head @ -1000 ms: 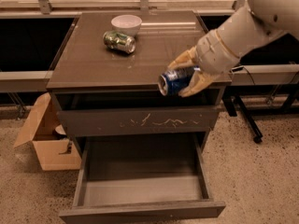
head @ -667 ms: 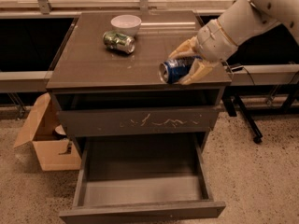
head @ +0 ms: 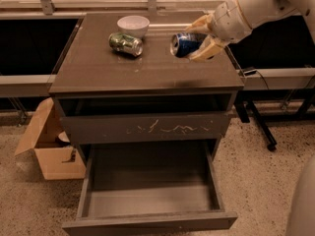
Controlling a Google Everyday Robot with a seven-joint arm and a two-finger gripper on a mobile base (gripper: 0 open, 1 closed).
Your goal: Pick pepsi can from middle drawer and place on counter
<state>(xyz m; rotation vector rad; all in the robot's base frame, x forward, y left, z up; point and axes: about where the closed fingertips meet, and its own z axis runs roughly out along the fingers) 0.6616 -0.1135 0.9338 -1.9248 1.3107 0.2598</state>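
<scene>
Camera view puts your gripper (head: 193, 44) over the front right of the counter (head: 123, 70), fingers (head: 207, 49) clamped on the pepsi can (head: 183, 44), which is tipped sideways with a silver end facing the lens. It is held clear of the top. To its left lie a green can (head: 126, 44) and a white bowl (head: 133, 24). Below, the middle drawer (head: 147, 200) stands pulled out.

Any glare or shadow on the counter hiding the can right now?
Camera view: a pale glare strip runs along the back edge of the counter, behind the pepsi can. The can is not washed out, held in the gripper over the counter's right front. The open middle drawer is dim, its floor visible.
</scene>
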